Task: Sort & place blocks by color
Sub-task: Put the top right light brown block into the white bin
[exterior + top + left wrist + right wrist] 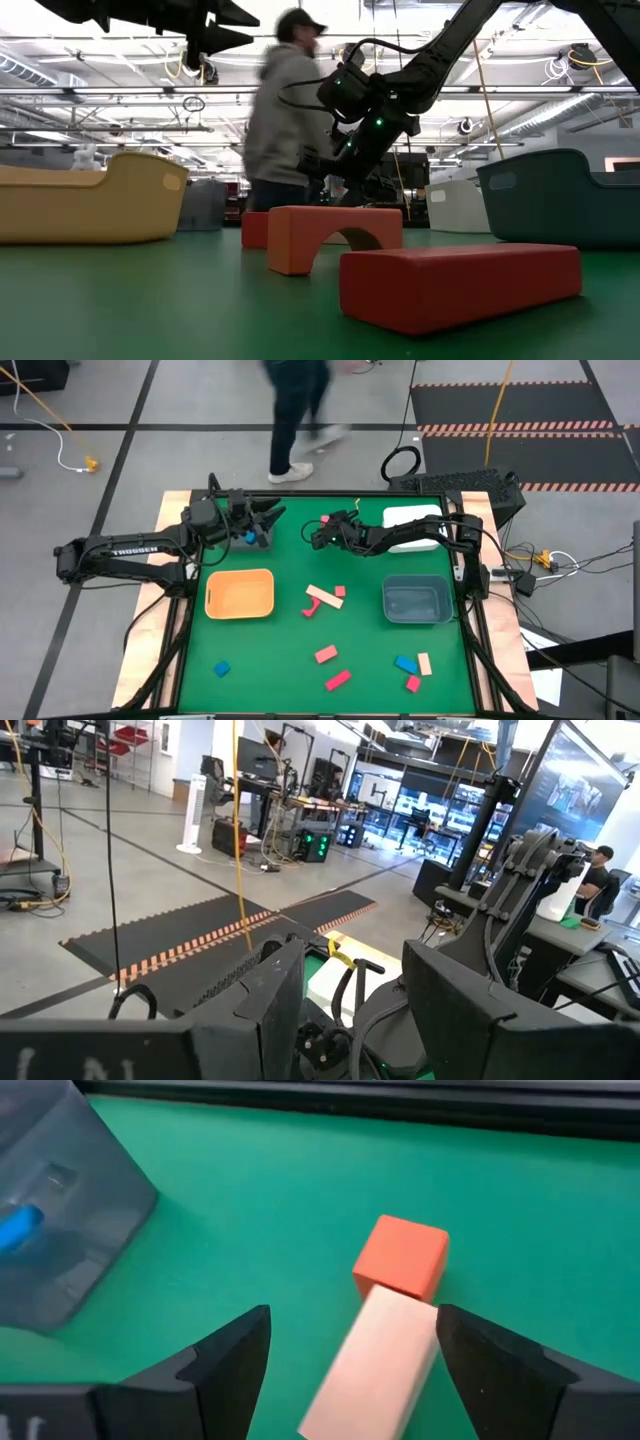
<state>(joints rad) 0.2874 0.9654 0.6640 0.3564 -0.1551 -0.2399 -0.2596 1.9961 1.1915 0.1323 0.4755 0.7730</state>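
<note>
My right gripper [353, 1312] is open at the table's far middle, slanting down over a pale tan bar [372, 1355]. The bar lies between its fingers, its far end against a red cube [401, 1257]; in the high view only the cube [323, 518] shows beside the gripper [313, 537]. My left gripper [345, 990] is open and holds nothing. It stands level above a small grey bin [256, 540] with a blue block [247, 538] inside. Other red, blue and tan blocks [323, 597] lie on the green mat. My right gripper stands astride the tan bar's near part [345, 1380], slanting down and lying along it. The bar is clear of one finger [240, 1355] and close to the other [480, 1355]; I cannot tell whether that one touches it.
An orange bin [240, 592] sits left of centre, a dark grey-blue bin [417, 600] right of centre and a white bin [415, 520] at the far right. A red arch [335, 235] lies near the middle and a red bar [460, 285] near the front. A person [295, 420] walks behind the table.
</note>
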